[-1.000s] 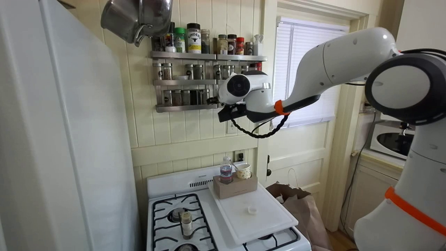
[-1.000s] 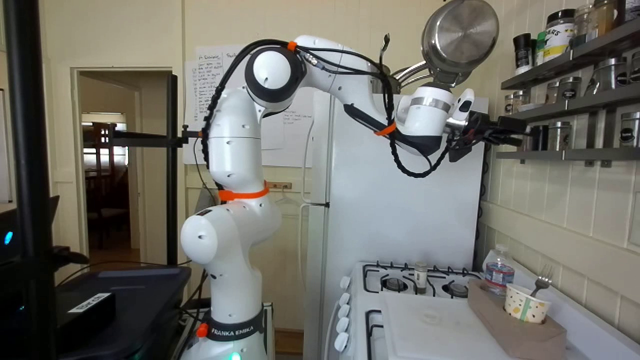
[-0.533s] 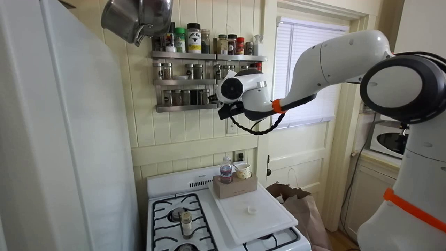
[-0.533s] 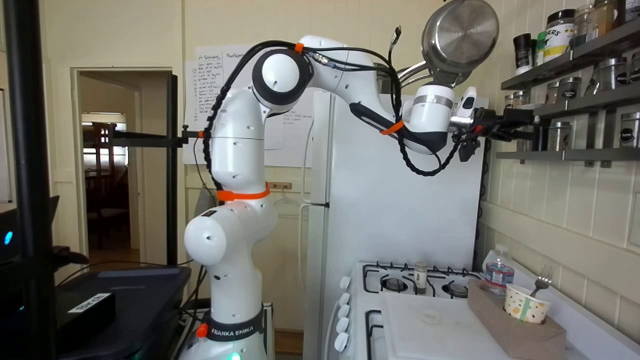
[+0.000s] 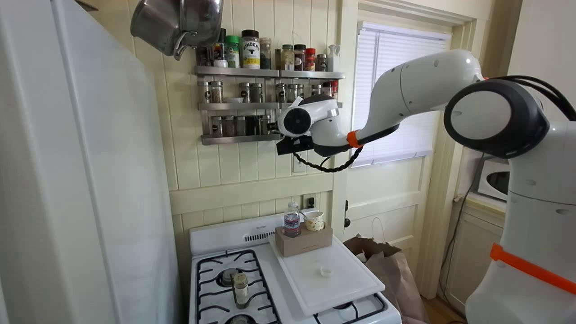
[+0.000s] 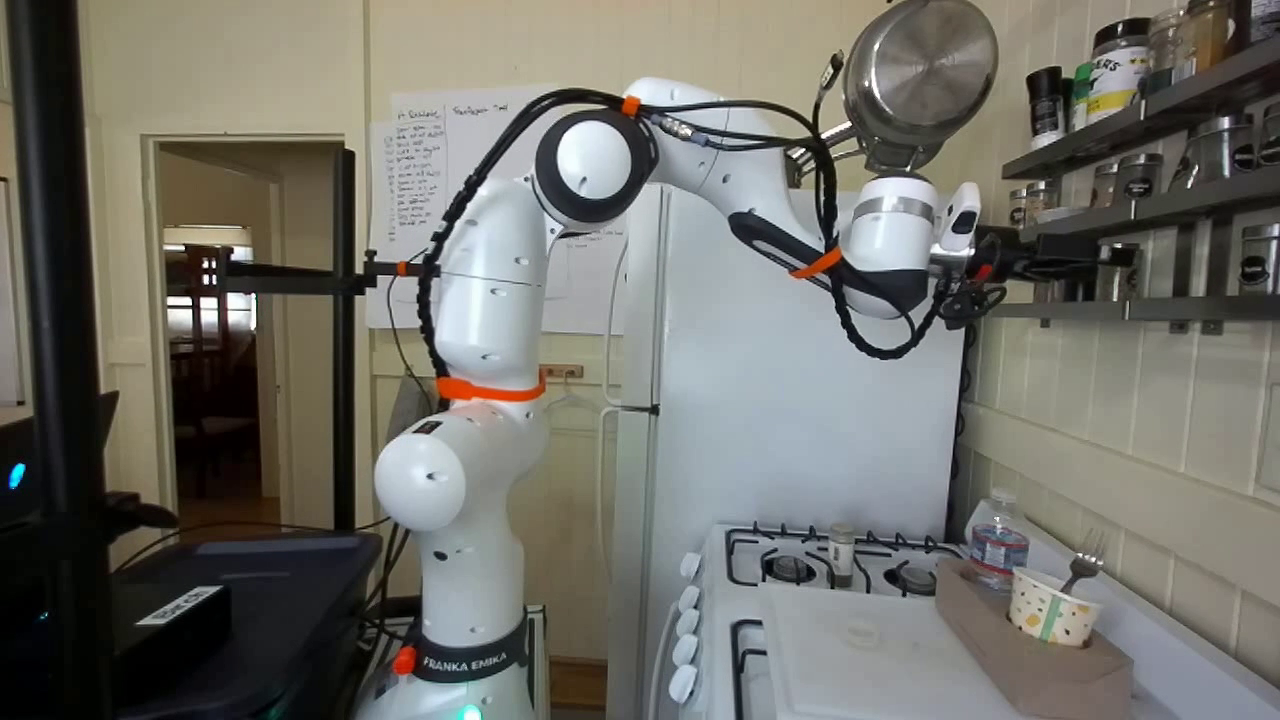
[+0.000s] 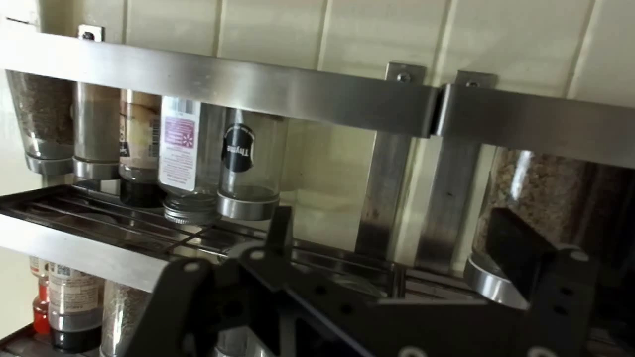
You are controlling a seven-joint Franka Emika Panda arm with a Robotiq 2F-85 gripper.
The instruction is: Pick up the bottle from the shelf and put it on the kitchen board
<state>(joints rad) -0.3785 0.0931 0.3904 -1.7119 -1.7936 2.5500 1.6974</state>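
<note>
The shelf [image 5: 240,139] is a metal wall rack holding rows of small spice jars and bottles; it also shows in an exterior view [image 6: 1200,310]. In the wrist view, which is upside down, its rail [image 7: 248,94] crosses the picture. My gripper [image 7: 399,238] is open and empty at the lower tiers, also seen in both exterior views [image 5: 272,128] [image 6: 1115,256]. One finger overlaps a jar with brown contents [image 7: 536,198]; contact cannot be told. The other is beside a nearly empty "Thyme" jar [image 7: 253,158]. The white kitchen board [image 5: 333,279] lies on the stove.
A cardboard box [image 5: 306,243] with a water bottle [image 5: 292,220] and a patterned cup [image 5: 314,221] stands on the board's back end. A small clear cup [image 5: 326,271] is on the board. A shaker [image 5: 241,290] stands on a burner. Pans [image 6: 920,70] hang near the arm, by the fridge [image 6: 810,400].
My arm has reached forward, bringing the open gripper from just in front of the shelf to among its jars. The jars and the things on the stove have not moved.
</note>
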